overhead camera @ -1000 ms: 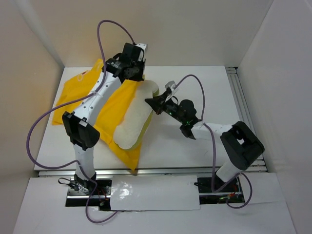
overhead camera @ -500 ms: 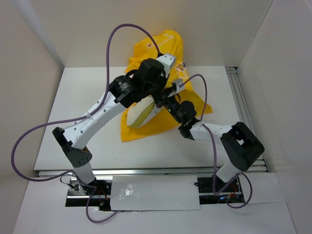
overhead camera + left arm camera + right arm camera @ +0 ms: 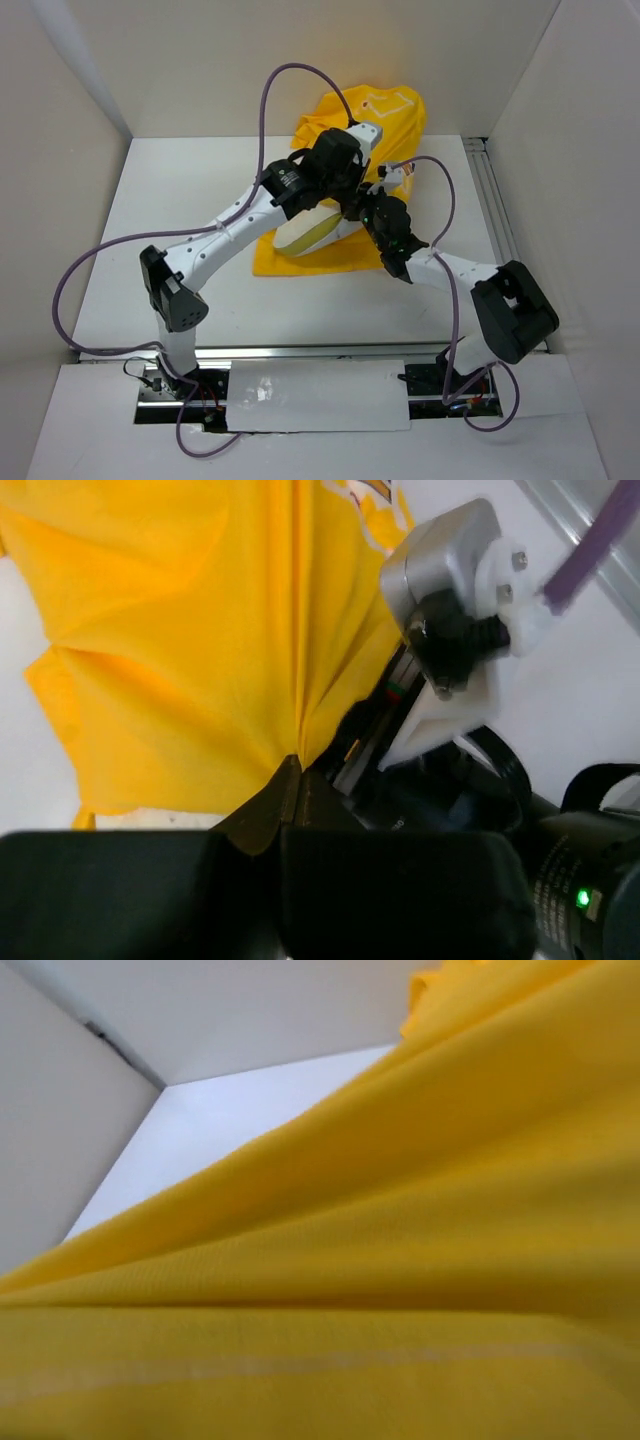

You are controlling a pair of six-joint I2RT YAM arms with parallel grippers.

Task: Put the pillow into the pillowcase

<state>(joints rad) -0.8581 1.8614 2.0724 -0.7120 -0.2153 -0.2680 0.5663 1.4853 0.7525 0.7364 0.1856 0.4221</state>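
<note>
The bright yellow pillowcase [image 3: 375, 115] is lifted at the back, its top rising in front of the rear wall. Its lower part lies on the table [image 3: 150, 230]. The cream pillow [image 3: 305, 233] pokes out of it to the left, tilted, with one end on the fabric. My left gripper [image 3: 295, 765] is shut, pinching a gathered fold of the pillowcase [image 3: 180, 630]; from above it sits at the middle [image 3: 352, 195]. My right gripper [image 3: 368, 208] is right beside it at the pillowcase's edge. Yellow pillowcase cloth [image 3: 400, 1260] fills the right wrist view and hides its fingers.
The right arm's grey wrist housing [image 3: 450, 570] and purple cable [image 3: 590, 545] are close to my left gripper. White walls enclose the table on three sides. A metal rail [image 3: 497, 210] runs along the right edge. Both arms cross over the table's centre.
My left arm swung from the back left to the centre, hauling the pillowcase up and to the right. The pillow went with it and now sits deeper in the cloth. My right gripper shifted right.
</note>
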